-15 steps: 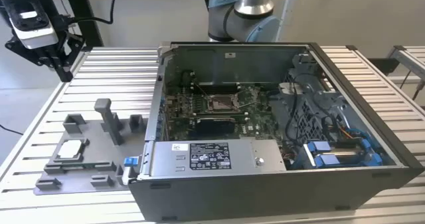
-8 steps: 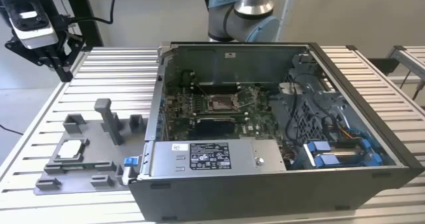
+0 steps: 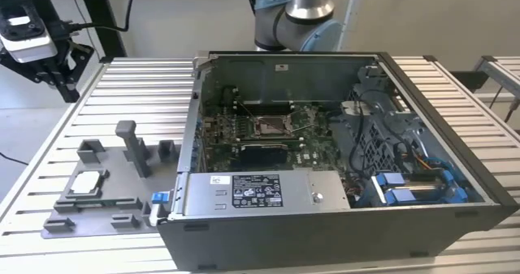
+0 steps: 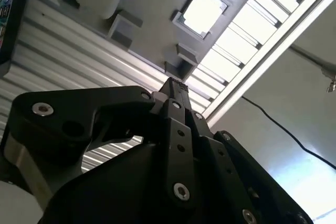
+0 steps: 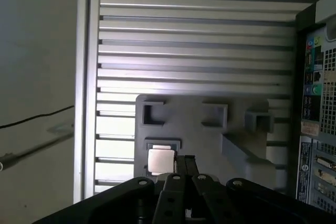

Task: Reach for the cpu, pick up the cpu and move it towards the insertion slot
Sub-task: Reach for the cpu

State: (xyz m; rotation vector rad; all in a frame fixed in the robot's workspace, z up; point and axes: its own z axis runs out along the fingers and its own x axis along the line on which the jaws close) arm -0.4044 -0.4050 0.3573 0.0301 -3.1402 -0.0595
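In the exterior view my tool (image 3: 63, 82) hangs high over the far corner of the worktop (image 3: 138, 85), at the exterior view's left. It points down, well apart from the cpu (image 3: 87, 182), which lies in the grey fixture (image 3: 122, 195) beside the computer case (image 3: 325, 237). The insertion slot (image 3: 270, 126) sits inside that case. In the second wrist view my fingers (image 4: 176, 108) are clenched together on nothing, above the fixture and the cpu (image 4: 202, 11). In the first wrist view the closed tool (image 5: 185, 162) lines up next to the cpu (image 5: 160, 161).

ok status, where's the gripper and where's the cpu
Empty gripper shut, raised, clear of the cpu. That chip seated in the grey fixture, untouched. Nothing seen between them.
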